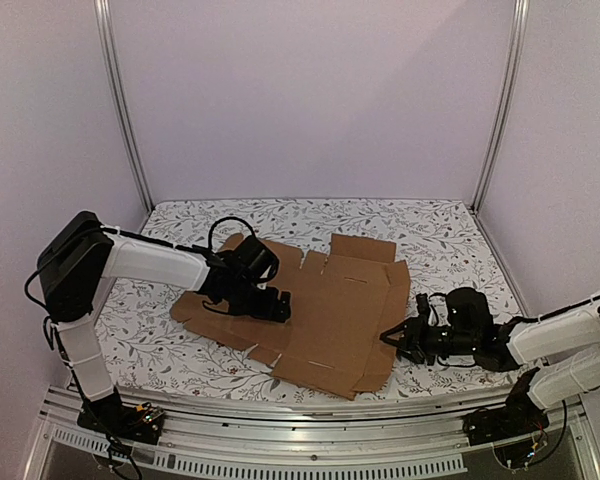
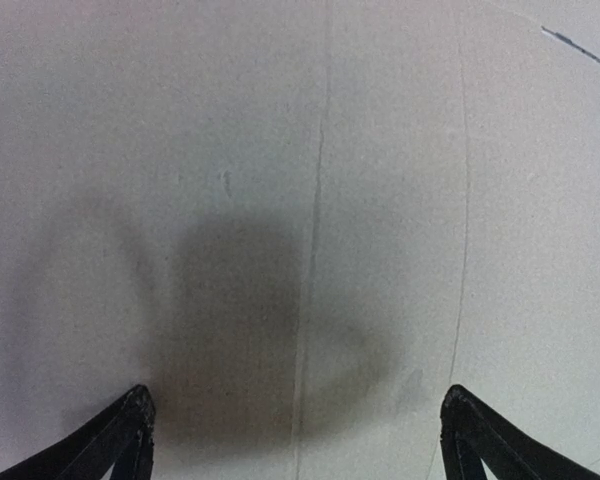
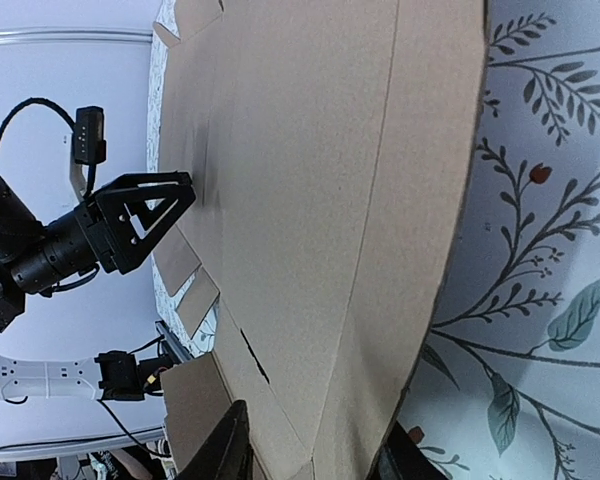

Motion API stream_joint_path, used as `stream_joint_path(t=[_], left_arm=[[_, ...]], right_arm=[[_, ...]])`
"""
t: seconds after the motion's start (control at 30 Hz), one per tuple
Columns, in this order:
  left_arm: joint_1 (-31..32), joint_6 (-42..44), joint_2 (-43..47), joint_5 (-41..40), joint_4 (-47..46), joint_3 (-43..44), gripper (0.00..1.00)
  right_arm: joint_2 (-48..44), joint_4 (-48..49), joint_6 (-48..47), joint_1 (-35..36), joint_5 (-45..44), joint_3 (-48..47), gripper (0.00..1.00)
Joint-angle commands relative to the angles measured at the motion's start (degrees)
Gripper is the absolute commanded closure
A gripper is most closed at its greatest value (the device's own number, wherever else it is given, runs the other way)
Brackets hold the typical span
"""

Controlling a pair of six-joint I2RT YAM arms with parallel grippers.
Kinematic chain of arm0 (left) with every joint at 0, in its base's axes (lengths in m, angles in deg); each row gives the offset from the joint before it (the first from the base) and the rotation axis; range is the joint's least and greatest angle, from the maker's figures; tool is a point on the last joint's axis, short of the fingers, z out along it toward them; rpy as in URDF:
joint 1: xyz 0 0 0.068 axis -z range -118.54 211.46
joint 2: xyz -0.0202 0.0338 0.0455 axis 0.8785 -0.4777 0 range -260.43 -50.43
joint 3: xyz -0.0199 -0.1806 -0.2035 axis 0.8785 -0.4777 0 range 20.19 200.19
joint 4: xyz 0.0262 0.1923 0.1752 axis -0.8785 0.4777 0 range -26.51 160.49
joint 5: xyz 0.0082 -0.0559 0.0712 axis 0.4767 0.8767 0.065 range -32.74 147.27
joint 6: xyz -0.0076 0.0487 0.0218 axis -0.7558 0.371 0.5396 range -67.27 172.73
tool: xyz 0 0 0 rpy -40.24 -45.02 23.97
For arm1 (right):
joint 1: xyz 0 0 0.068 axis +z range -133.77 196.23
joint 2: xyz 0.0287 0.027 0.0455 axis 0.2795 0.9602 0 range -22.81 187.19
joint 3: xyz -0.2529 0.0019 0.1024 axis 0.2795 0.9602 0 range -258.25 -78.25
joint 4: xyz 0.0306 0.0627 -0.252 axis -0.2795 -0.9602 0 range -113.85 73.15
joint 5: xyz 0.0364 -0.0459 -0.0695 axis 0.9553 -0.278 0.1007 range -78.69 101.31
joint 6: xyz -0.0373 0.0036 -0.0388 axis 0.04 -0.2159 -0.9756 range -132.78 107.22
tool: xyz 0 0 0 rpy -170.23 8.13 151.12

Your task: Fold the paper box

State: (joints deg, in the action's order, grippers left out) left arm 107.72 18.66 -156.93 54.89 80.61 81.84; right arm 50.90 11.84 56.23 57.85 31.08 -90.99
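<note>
The paper box (image 1: 330, 310) is a flat brown cardboard sheet with flaps and slits, lying on the floral cloth mid-table. My left gripper (image 1: 278, 308) is low over its left part, jaws open wide. In the left wrist view only cardboard (image 2: 380, 150) shows between the fingertips (image 2: 140, 400), with a crease running up the middle. My right gripper (image 1: 392, 340) is at the sheet's right edge. In the right wrist view its jaws (image 3: 315, 450) straddle the edge flap (image 3: 310, 200), one finger over the sheet and one under it, still apart.
The floral tablecloth (image 1: 450, 240) covers the table. Pale walls and two aluminium posts (image 1: 125, 110) close in the back and sides. A metal rail (image 1: 310, 440) runs along the near edge. The left arm (image 3: 80, 240) shows across the sheet in the right wrist view.
</note>
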Motion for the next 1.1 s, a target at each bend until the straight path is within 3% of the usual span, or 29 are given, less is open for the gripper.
stream_joint_path(t=[0.0,0.2,0.8,0.9,1.07], left_arm=[[1.2,-0.3,-0.3,1.1,0.3,-2.0,0.02],[1.2,-0.4,-0.6,1.6,-0.2,-2.0,0.02],[1.2,-0.4,1.2,1.3,-0.8,-3.6,0.02],[1.3,-0.4,1.4,1.2,-0.8,-3.7,0.02],[1.2,-0.3,1.5,1.1,-0.7,-3.8,0.02]], right_arm=[[-6.2,-11.9,-3.7,0.3,-3.8,-0.3,0.64],[-9.6,-14.5,-4.9,0.3,-4.4,-1.5,0.65],[1.0,-5.2,-3.4,2.2,-4.1,-3.7,0.67],[1.5,-5.0,-3.4,2.3,-4.2,-3.8,0.72],[0.9,-4.9,-3.2,2.5,-4.3,-3.9,0.9]])
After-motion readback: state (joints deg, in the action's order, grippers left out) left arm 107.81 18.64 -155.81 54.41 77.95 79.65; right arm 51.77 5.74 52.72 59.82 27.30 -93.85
